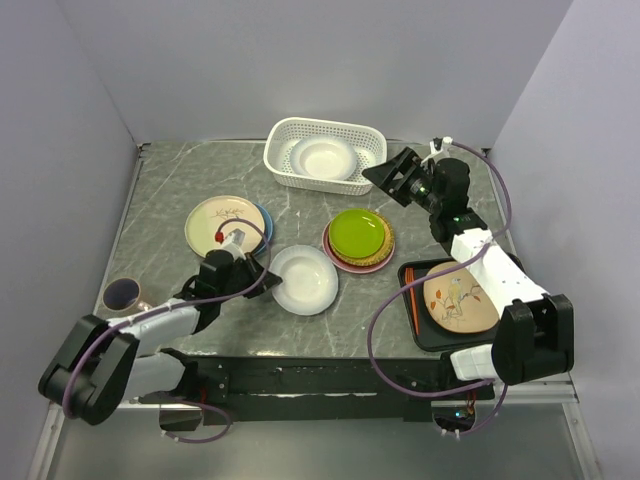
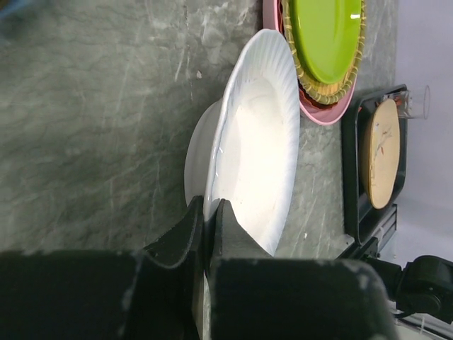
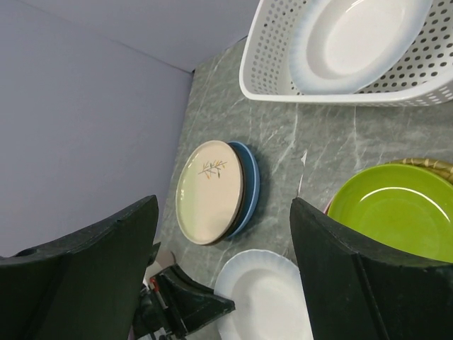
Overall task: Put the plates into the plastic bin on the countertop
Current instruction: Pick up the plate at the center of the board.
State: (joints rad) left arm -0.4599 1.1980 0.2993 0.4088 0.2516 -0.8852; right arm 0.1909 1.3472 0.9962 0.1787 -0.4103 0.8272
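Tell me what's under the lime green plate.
Under the green plate sits a straw plate, then a red plate, then a pink plate at the bottom. Only their rims show; the rest is covered.

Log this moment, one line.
left jaws: shut on near white plate rim | right jaws: open, empty, beside plastic bin | in bin: far white plate

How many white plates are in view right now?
2. One white plate lies inside the plastic bin; the other is tilted up off the countertop, its rim pinched by the left gripper. The stacks may hide more.
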